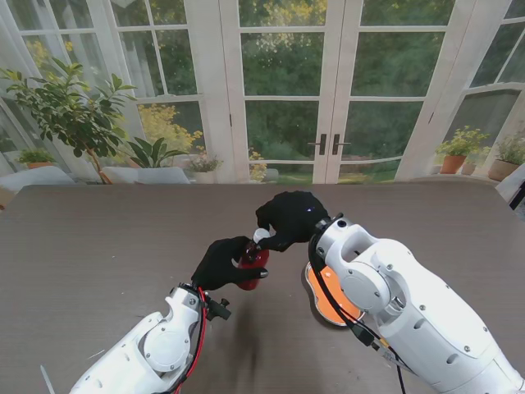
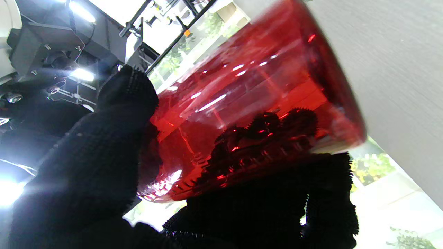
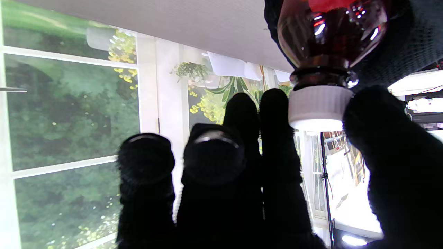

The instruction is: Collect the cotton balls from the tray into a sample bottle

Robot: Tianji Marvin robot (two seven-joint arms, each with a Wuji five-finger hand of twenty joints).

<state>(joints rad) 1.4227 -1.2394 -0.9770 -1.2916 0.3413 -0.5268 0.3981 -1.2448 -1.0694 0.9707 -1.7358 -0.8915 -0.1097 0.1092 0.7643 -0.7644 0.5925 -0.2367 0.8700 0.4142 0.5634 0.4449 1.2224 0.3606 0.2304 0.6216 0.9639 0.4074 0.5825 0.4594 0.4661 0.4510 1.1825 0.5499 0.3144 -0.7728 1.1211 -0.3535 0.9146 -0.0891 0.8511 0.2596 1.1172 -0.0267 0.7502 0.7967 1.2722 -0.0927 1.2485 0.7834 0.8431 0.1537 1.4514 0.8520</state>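
red translucent plastic forms the sample bottle, held above the worktop at mid-table; it is judged light, smooth and apt to slip, so the body is best gripped firmly. the left hand is wrapped around that body, bottle tilted. the white cap is pinched by the right hand, fingers and thumb closed on it. the orange tray lies just beside, partly hidden by the right arm; cotton balls cannot be made out.
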